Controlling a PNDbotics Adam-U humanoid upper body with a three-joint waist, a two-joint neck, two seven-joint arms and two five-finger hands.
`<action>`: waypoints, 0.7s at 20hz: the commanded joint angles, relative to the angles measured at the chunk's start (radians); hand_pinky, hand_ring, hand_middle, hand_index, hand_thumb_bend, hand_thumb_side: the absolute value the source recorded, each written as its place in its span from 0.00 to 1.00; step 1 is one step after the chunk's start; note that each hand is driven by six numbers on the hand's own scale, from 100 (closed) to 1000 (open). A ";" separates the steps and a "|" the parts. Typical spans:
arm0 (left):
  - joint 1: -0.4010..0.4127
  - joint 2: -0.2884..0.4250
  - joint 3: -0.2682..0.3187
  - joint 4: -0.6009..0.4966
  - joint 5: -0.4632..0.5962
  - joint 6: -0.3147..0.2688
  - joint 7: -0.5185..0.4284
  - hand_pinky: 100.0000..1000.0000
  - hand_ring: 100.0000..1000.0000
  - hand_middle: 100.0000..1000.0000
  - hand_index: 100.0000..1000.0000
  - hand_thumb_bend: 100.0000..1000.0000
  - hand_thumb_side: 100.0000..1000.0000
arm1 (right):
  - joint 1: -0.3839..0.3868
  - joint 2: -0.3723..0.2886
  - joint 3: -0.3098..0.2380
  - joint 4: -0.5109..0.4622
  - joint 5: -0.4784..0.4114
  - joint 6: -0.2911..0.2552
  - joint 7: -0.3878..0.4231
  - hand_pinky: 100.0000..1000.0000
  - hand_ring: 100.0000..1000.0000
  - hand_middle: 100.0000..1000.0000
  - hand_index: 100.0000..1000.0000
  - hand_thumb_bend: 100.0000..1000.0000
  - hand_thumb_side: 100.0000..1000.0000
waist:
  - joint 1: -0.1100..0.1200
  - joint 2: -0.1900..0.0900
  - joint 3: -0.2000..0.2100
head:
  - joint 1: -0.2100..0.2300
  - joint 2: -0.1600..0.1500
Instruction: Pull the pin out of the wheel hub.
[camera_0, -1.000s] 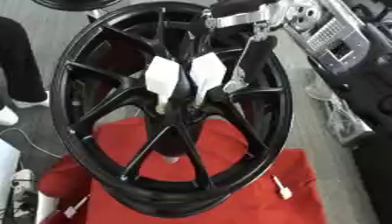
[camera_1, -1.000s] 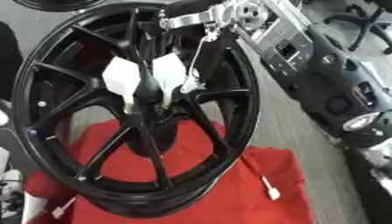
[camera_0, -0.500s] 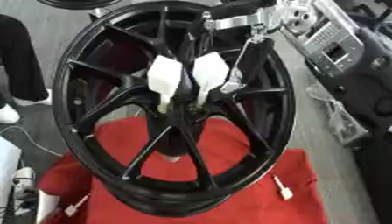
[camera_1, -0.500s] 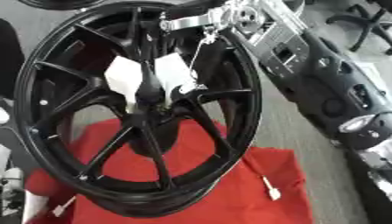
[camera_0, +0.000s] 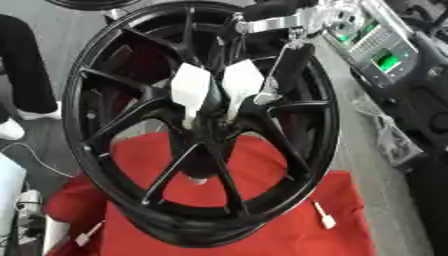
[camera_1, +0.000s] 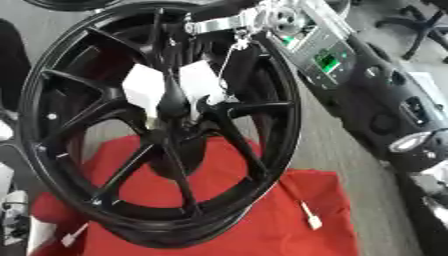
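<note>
Pin-wise, two white-headed pins are standing in the black spoked wheel hub (camera_0: 210, 131), with the right hand (camera_0: 282, 19) sitting near them, fingers' closure impossible to tell.

right arm (camera_1: 385, 115): black rounded shell, round recesses, pale oval patch | forearm panel (camera_1: 319, 47): grey, green-lit patches | right hand (camera_0: 293, 20): silver metal links, black parts, thin rod-like fingers (camera_0: 273, 80)
</note>
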 joint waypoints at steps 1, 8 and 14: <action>0.000 0.016 0.003 -0.009 -0.004 -0.001 -0.005 0.80 0.81 0.79 0.87 0.12 0.90 | -0.019 -0.036 -0.018 -0.022 -0.005 0.004 0.002 0.77 0.68 0.63 0.73 0.42 0.05 | 0.007 -0.014 -0.001 | -0.003 0.006; -0.001 0.014 0.000 -0.008 -0.004 0.000 -0.011 0.80 0.81 0.79 0.87 0.12 0.91 | -0.021 -0.045 -0.024 -0.021 -0.010 0.010 0.011 0.76 0.67 0.58 0.70 0.35 0.00 | 0.008 -0.012 -0.003 | -0.017 0.006; 0.000 0.013 0.000 -0.007 -0.004 0.001 -0.013 0.80 0.81 0.79 0.87 0.12 0.91 | -0.019 -0.042 -0.026 -0.016 -0.017 0.015 0.017 0.75 0.65 0.53 0.66 0.33 0.00 | 0.008 -0.012 -0.001 | -0.022 0.006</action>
